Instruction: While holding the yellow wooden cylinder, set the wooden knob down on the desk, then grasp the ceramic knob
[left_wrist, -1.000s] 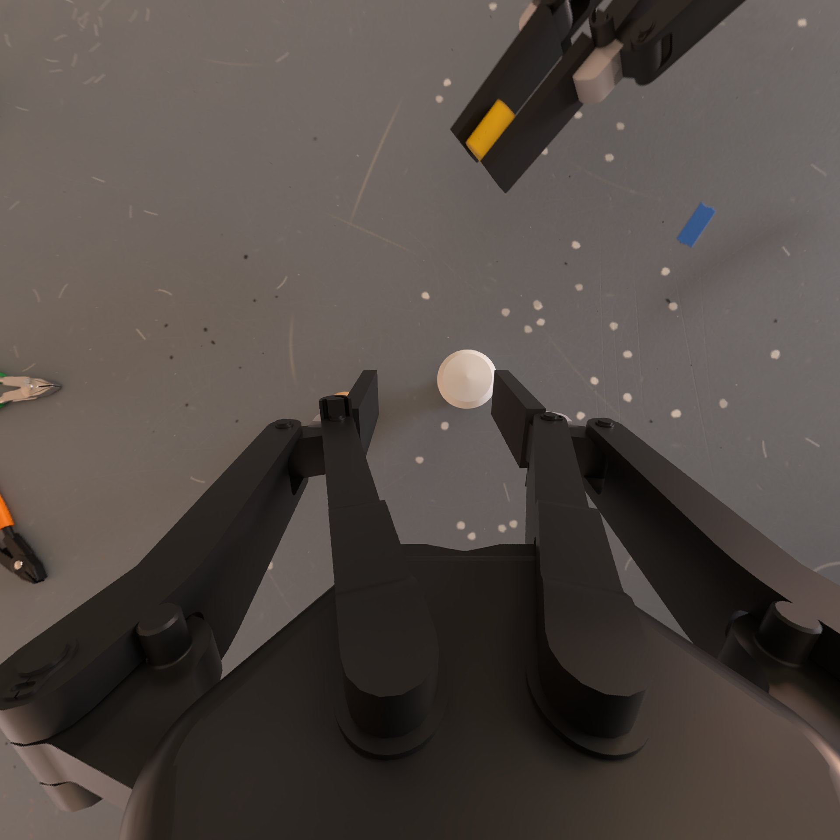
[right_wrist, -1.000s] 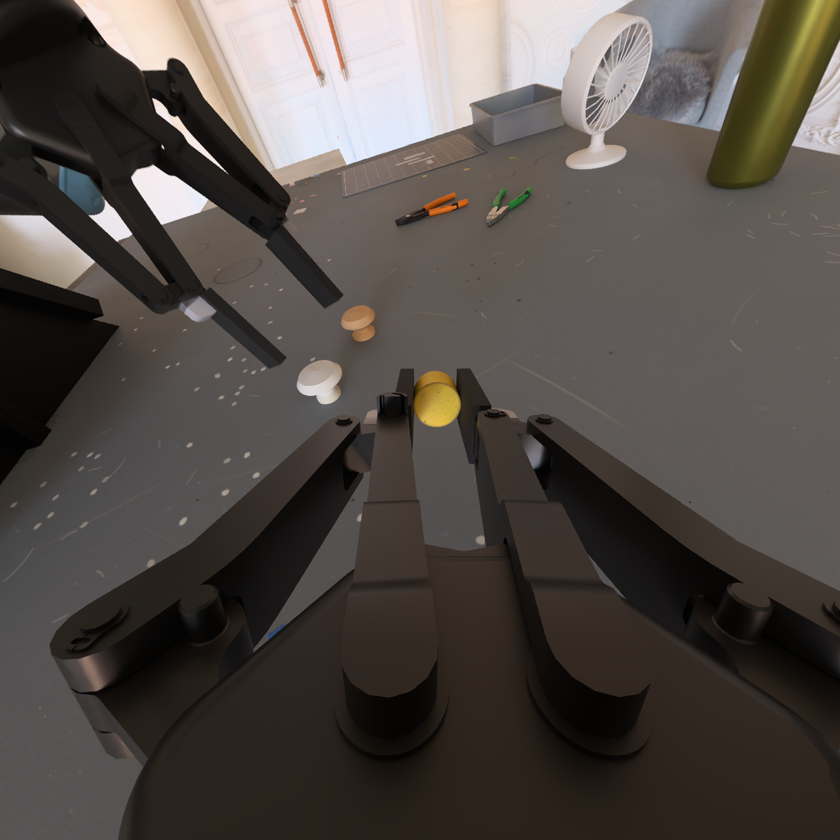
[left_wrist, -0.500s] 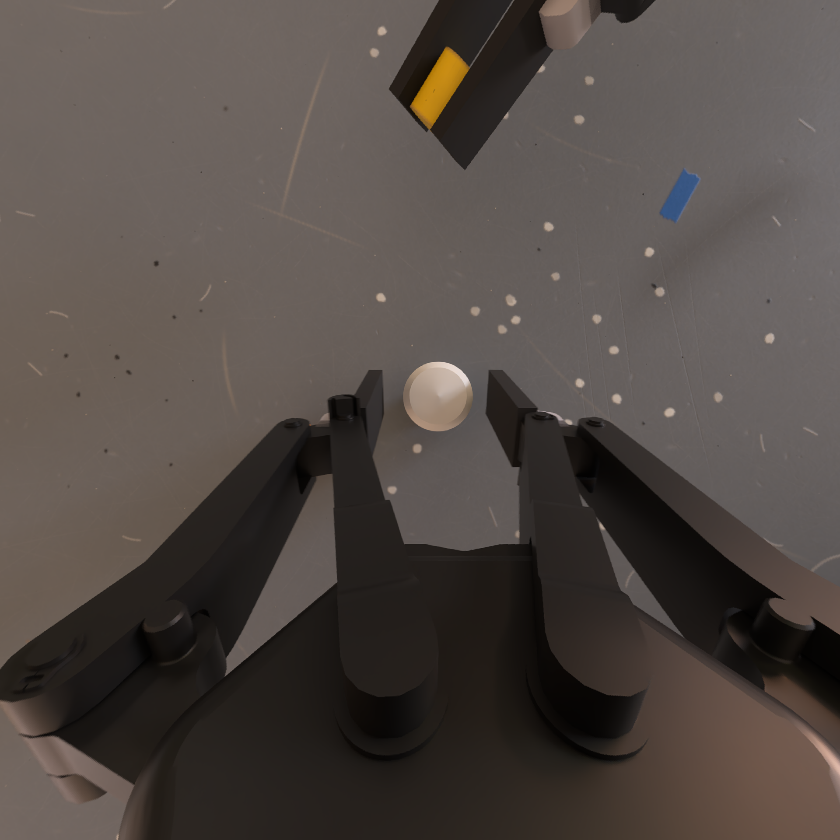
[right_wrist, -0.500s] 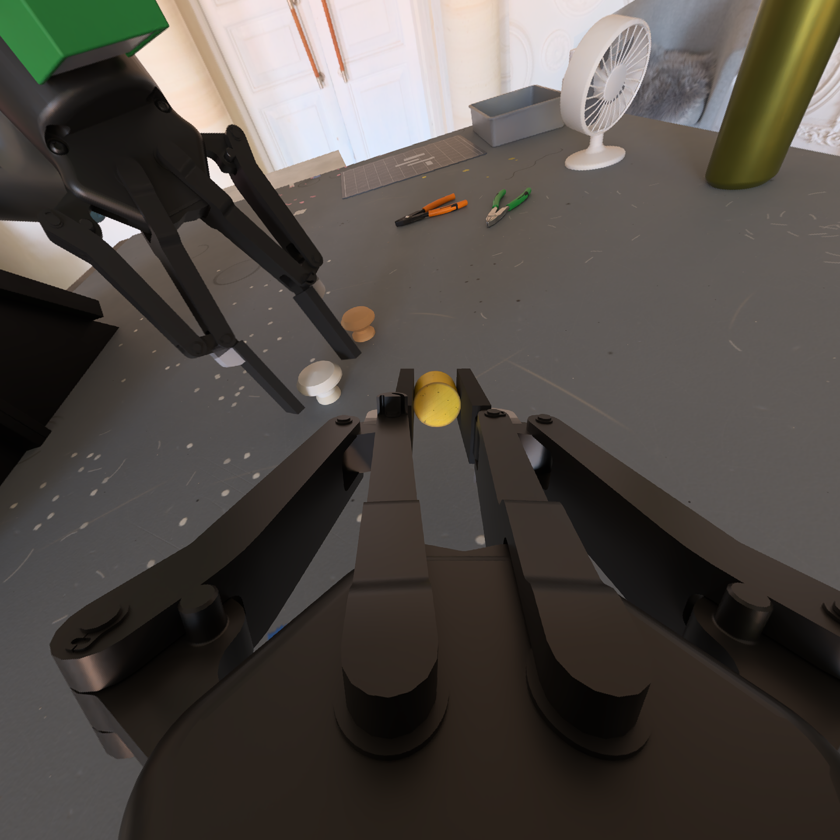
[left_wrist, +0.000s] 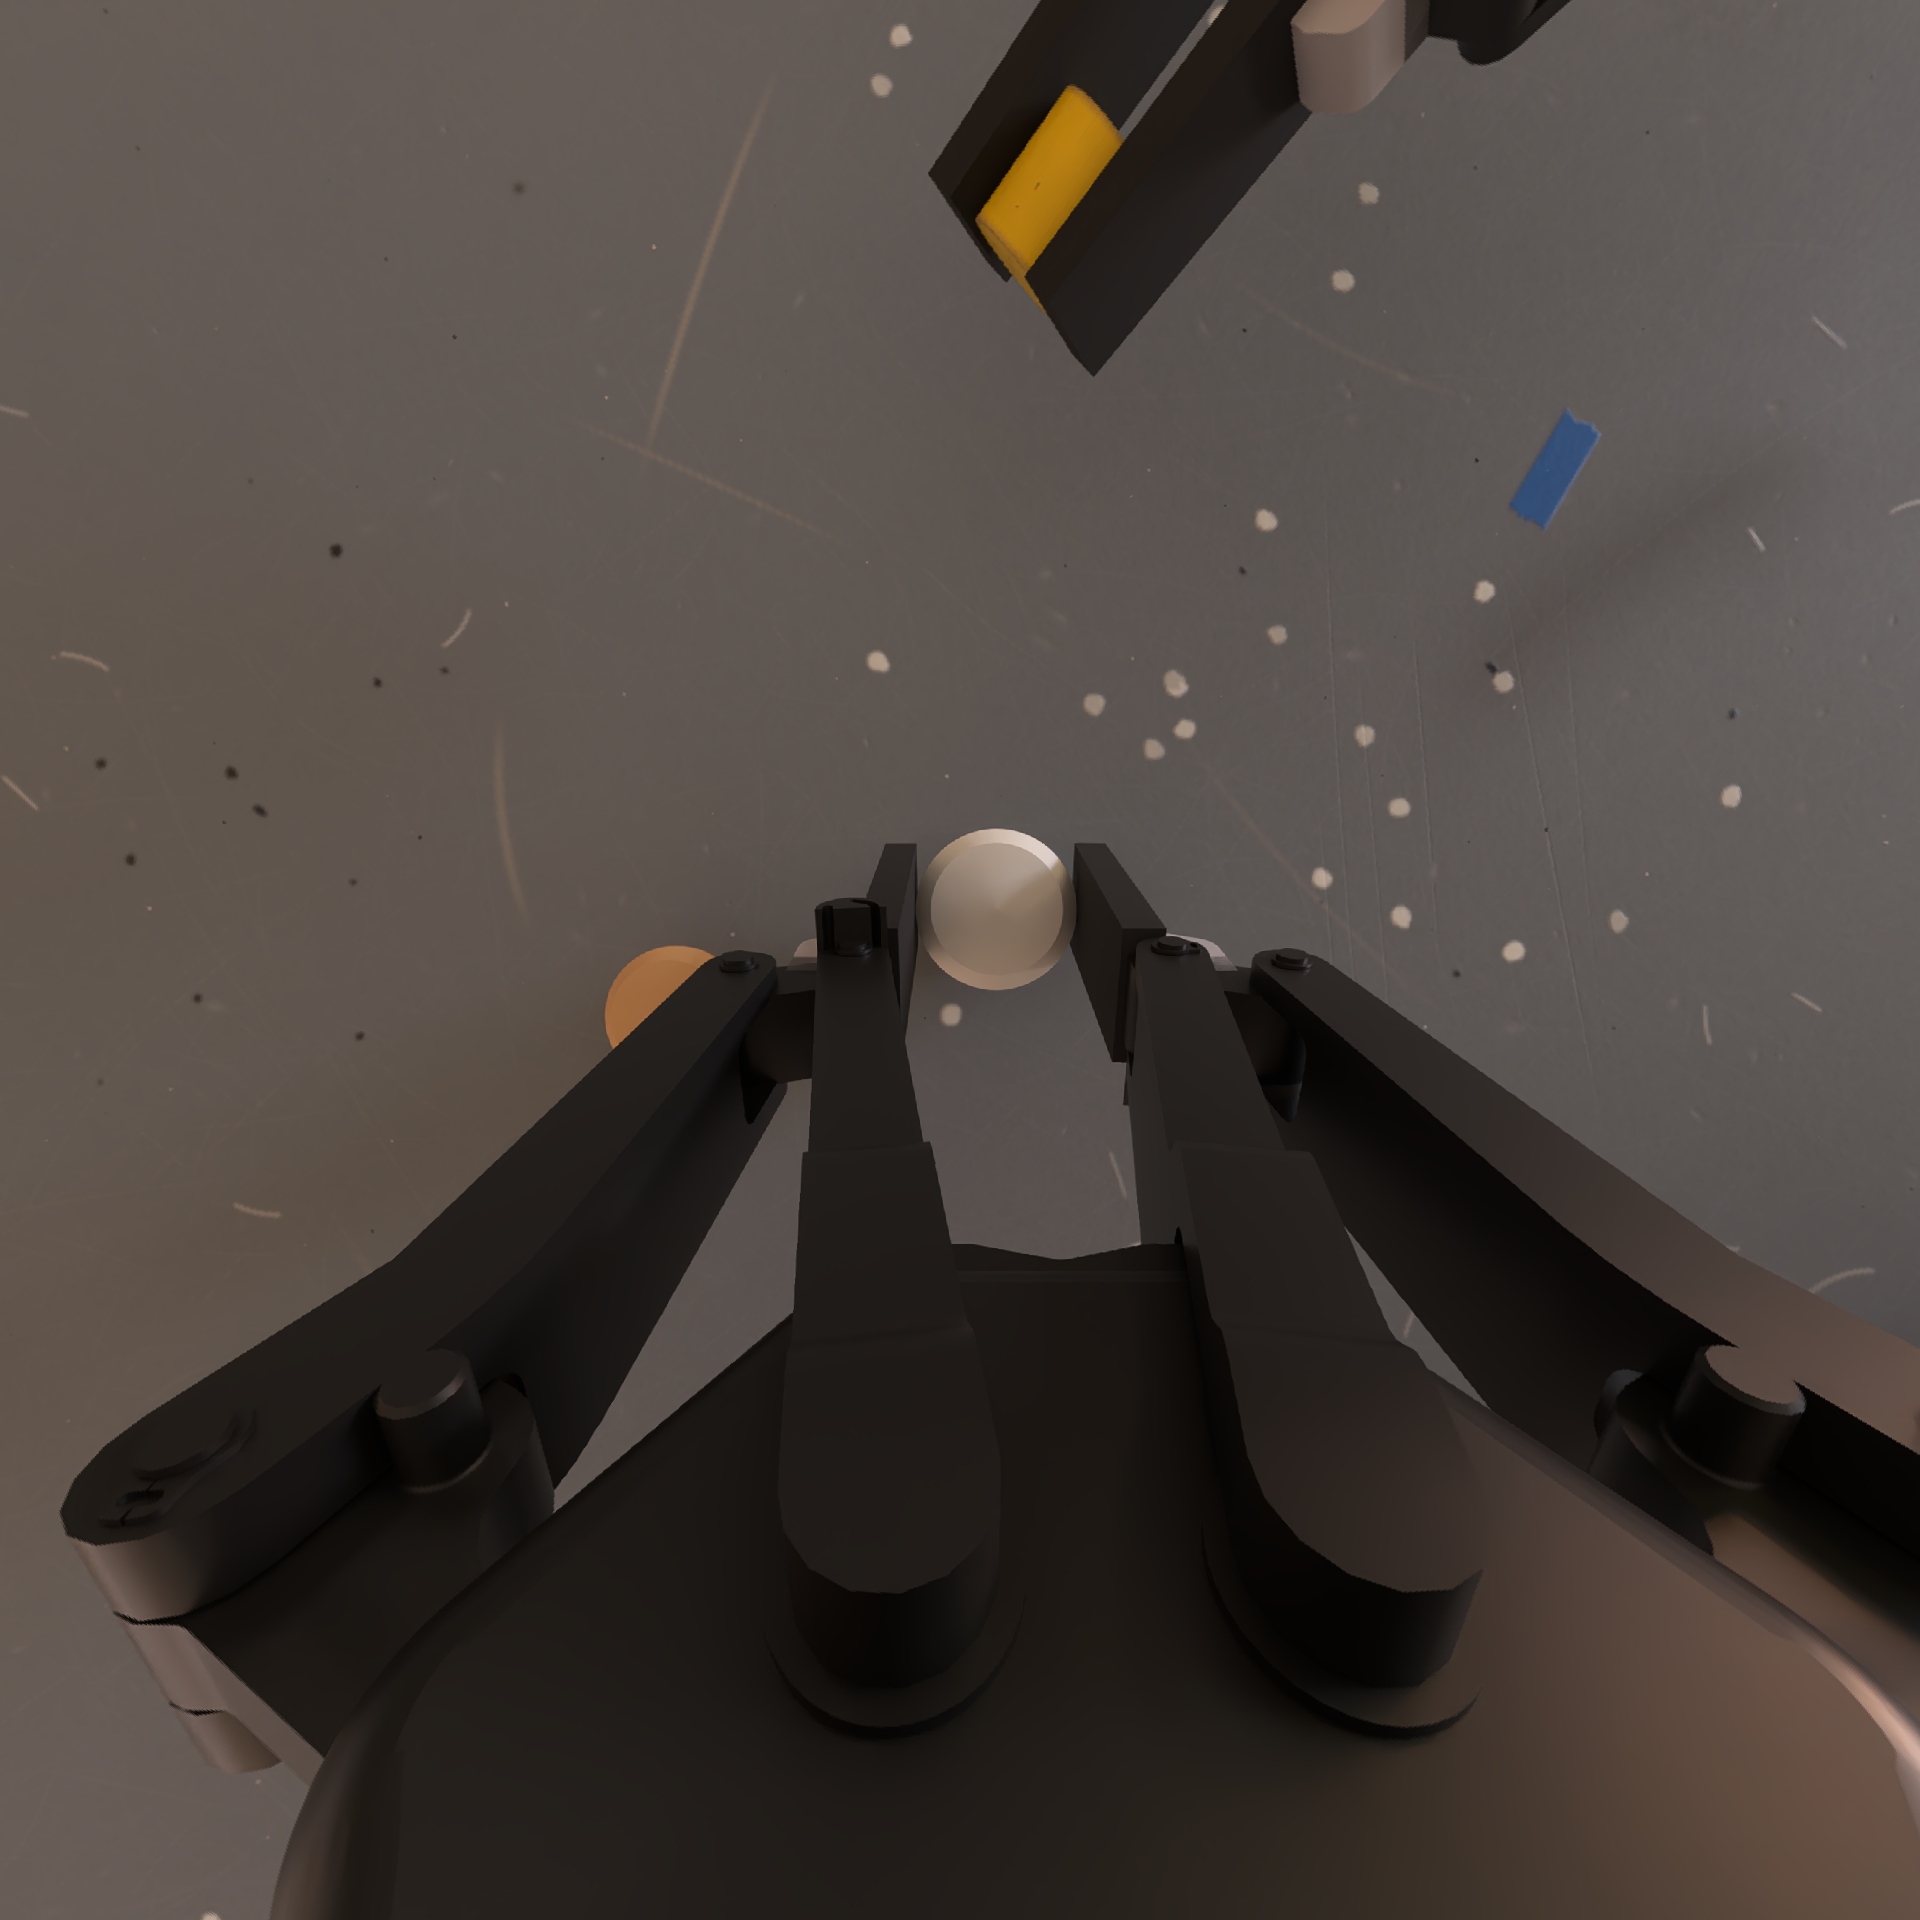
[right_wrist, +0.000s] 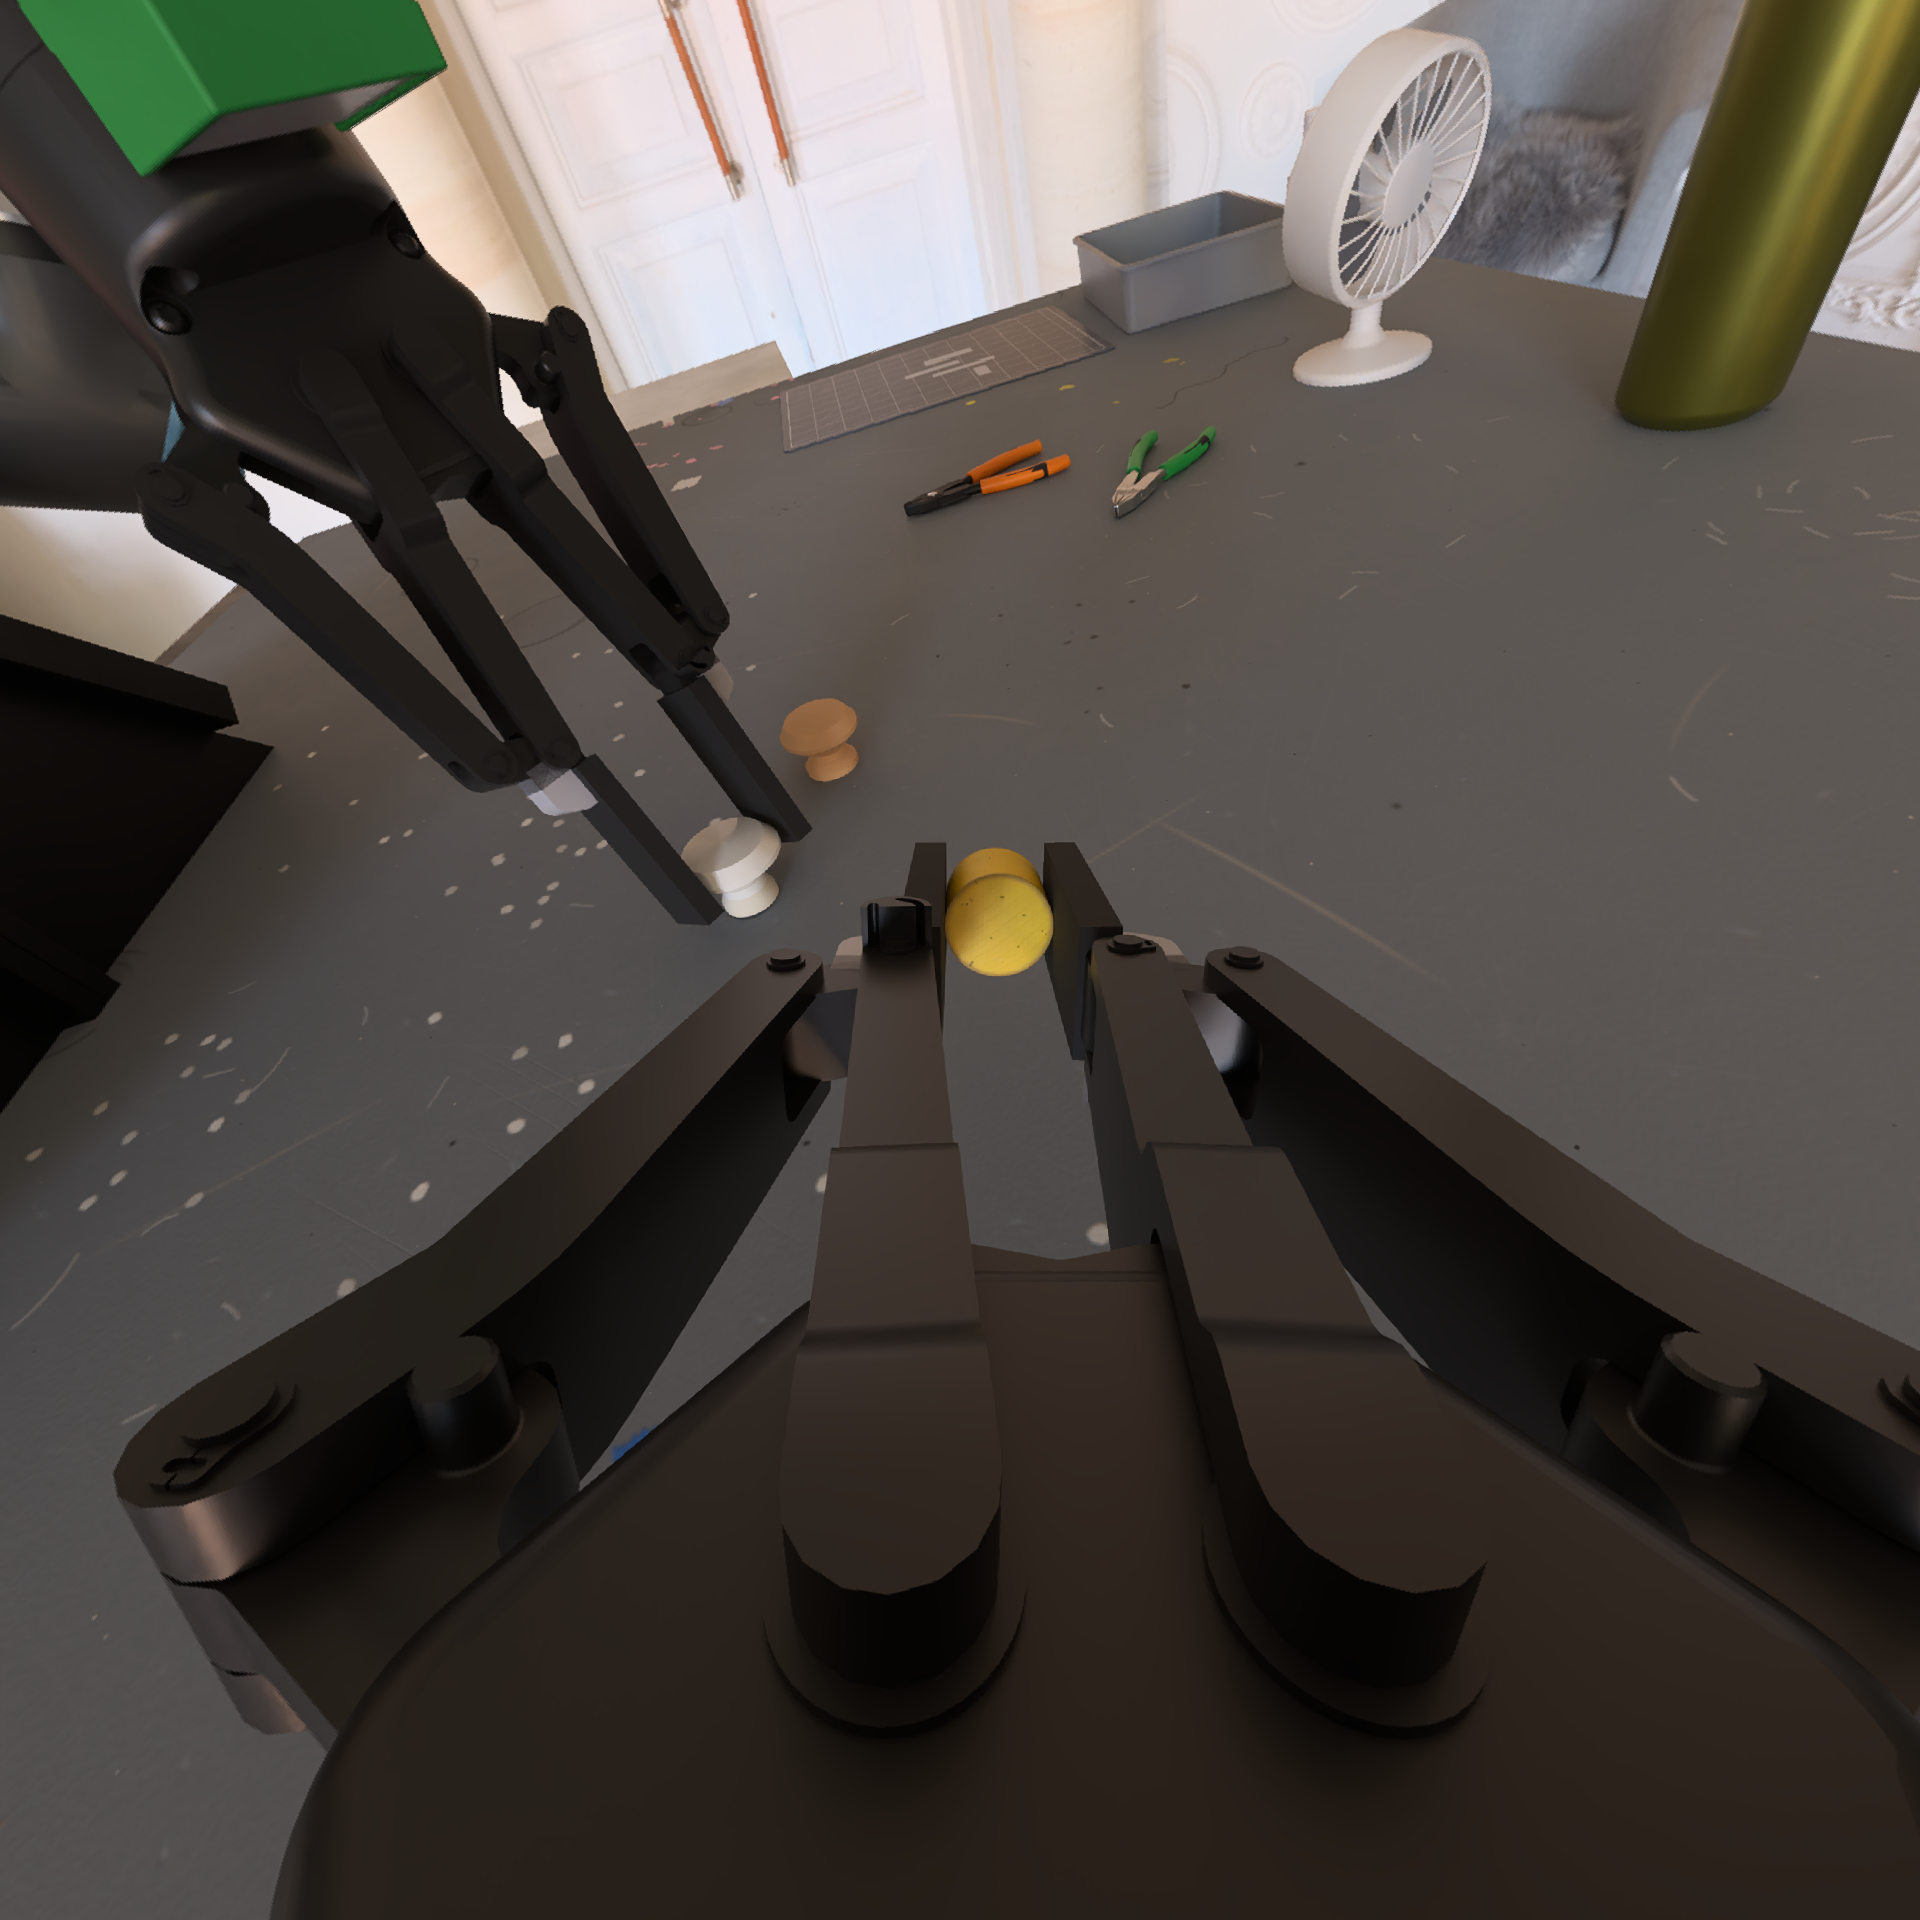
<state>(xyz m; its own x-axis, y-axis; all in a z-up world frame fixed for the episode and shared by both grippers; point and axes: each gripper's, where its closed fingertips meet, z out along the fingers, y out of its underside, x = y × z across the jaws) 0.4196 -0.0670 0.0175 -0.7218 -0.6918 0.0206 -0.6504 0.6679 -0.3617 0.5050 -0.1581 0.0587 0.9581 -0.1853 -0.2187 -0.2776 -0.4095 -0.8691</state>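
Note:
The white ceramic knob (left_wrist: 995, 909) stands on the grey desk (left_wrist: 520, 520). My left gripper (left_wrist: 995, 873) is down around it, both pads touching its cap, shut on it. The right wrist view shows the same: the left gripper (right_wrist: 740, 868) straddles the ceramic knob (right_wrist: 732, 862) at desk level. The tan wooden knob (right_wrist: 821, 732) stands free on the desk just beyond; it peeks out behind my left linkage (left_wrist: 649, 992). My right gripper (right_wrist: 995, 883) is shut on the yellow wooden cylinder (right_wrist: 997, 920), held above the desk; it also shows in the left wrist view (left_wrist: 1044, 192).
A blue tape strip (left_wrist: 1553, 468) lies on the desk to the right. Orange pliers (right_wrist: 982, 488), green pliers (right_wrist: 1164, 473), a cutting mat (right_wrist: 940, 379), a grey bin (right_wrist: 1184, 260), a white fan (right_wrist: 1371, 208) and an olive column (right_wrist: 1787, 208) stand farther back. A black box (right_wrist: 83, 810) sits at left.
My left gripper has come down over the ceramic knob and its fingers have closed from wide open onto the cap. The right gripper with the yellow cylinder has stayed still.

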